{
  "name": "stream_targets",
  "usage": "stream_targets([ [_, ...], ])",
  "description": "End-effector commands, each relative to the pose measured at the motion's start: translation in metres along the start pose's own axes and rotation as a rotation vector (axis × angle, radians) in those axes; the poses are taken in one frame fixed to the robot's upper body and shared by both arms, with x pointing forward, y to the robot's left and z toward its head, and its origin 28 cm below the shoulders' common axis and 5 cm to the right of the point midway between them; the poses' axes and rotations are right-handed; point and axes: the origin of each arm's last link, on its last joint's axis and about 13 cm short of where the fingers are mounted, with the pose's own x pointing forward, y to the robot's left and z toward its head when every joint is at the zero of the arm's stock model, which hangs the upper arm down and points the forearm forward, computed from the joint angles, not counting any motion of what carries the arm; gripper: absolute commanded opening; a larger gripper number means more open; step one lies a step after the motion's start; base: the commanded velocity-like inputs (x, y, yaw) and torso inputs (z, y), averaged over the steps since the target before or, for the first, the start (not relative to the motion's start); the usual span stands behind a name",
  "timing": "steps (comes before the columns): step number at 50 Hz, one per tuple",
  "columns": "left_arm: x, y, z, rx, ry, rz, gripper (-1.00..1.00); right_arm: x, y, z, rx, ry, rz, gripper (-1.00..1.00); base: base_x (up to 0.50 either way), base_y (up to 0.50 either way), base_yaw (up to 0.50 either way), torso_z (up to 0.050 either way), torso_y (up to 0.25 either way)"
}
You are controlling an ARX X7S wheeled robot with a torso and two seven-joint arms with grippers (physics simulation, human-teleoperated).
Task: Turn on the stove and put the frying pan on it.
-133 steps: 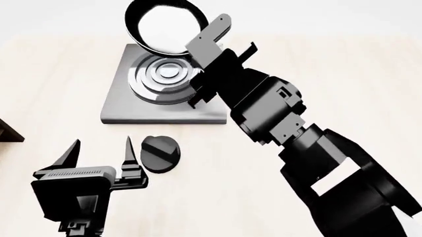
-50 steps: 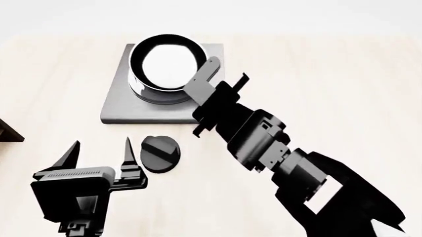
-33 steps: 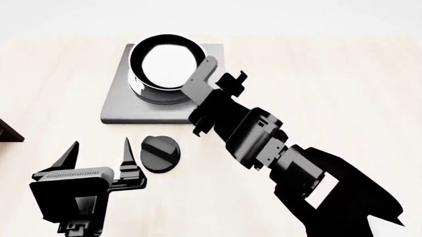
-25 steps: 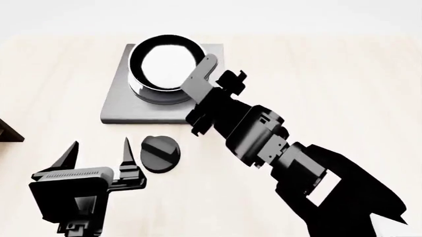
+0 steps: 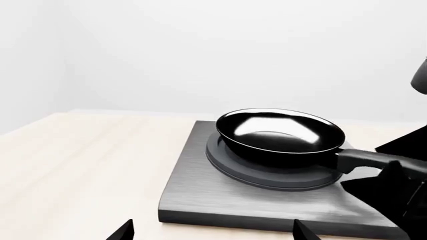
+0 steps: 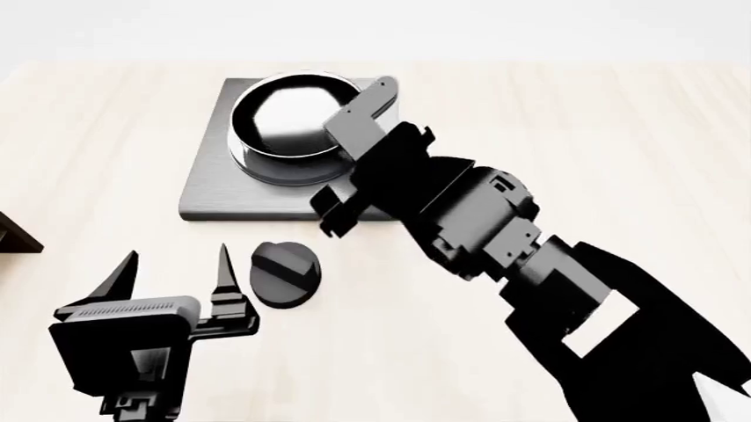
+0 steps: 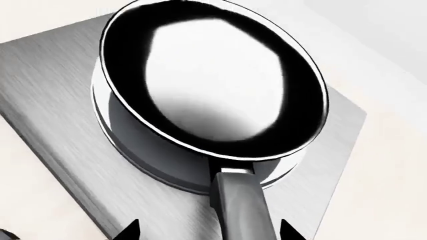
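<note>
The black frying pan (image 6: 285,119) sits flat on the burner rings of the dark-grey stove (image 6: 209,189); the left wrist view shows the frying pan (image 5: 280,131) level on the stove (image 5: 200,197). Its handle (image 7: 241,210) runs back between the fingers of my right gripper (image 7: 208,232), which stand wide apart and clear of it, so that gripper is open. In the head view my right gripper (image 6: 364,171) hangs over the stove's near right corner. The round black knob (image 6: 284,273) lies in front of the stove. My left gripper (image 6: 171,271) is open and empty just left of the knob.
The light wooden tabletop (image 6: 610,141) spreads around the stove. A dark brown corner (image 6: 12,236) juts in at the left edge. My right arm (image 6: 586,308) crosses the lower right of the head view.
The pan, earlier held tilted over the stove's far edge, now rests on the burner. In the last half second my right gripper has shifted slightly left. The left gripper has stayed put.
</note>
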Motion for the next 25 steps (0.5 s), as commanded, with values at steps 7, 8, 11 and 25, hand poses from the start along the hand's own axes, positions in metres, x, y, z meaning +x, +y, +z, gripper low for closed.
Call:
stream_targets([
  [7, 0.0, -0.001, 0.001, 0.003, -0.004, 0.0, 1.0, -0.029, -0.007, 0.019, 0.043, -0.086, 0.041, 1.0, 0.0, 0.0, 0.0, 0.0, 0.0],
  [8, 0.0, -0.001, 0.001, 0.003, -0.004, 0.0, 1.0, -0.03, -0.007, 0.02, 0.044, -0.09, 0.042, 1.0, 0.0, 0.0, 0.0, 0.0, 0.0],
  [11, 0.0, -0.001, 0.002, 0.003, -0.006, 0.0, 1.0, -0.035, -0.009, 0.023, 0.049, -0.109, 0.041, 1.0, 0.0, 0.0, 0.0, 0.0, 0.0],
  [25, 0.001, -0.002, 0.001, 0.01, -0.006, 0.013, 1.0, -0.075, -0.007, 0.017, 0.046, -0.27, -0.001, 1.0, 0.0, 0.0, 0.0, 0.0, 0.0],
])
